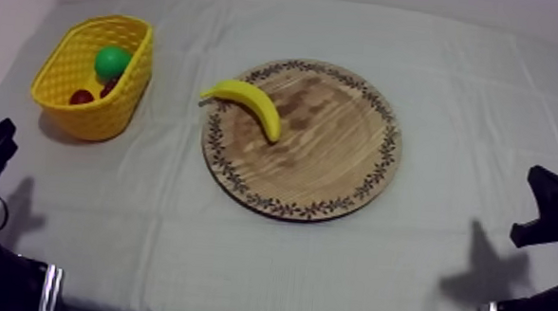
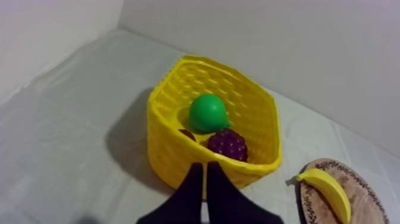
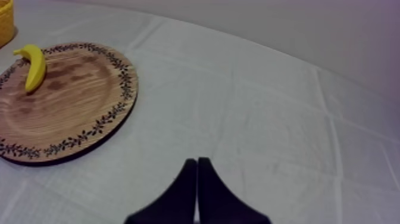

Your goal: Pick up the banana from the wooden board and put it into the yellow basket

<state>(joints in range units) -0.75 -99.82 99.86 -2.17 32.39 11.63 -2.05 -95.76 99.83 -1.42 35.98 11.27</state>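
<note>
At the table's near edge both arms sit at rest. The left gripper (image 2: 204,170) has its fingers pressed together into a narrow wedge, holding nothing, and the right gripper (image 3: 196,162) is the same. Farther in, the wooden board (image 1: 337,186) lies mid-table, with the banana (image 1: 249,106) on its far-left part. One end of the banana pokes over the patterned rim toward the yellow basket (image 1: 105,120), which stands apart at the far left. The step in hand looks to be the reach. The left arm seems the better choice, being on the basket's side. It should open wide before descending, straddle the banana across its thick middle rather than along the curve, and close gently. The basket already holds a green fruit (image 2: 208,113), a bunch of grapes (image 2: 227,144) and a small red fruit (image 1: 82,97), so the banana is best released over whatever room is left.
</note>
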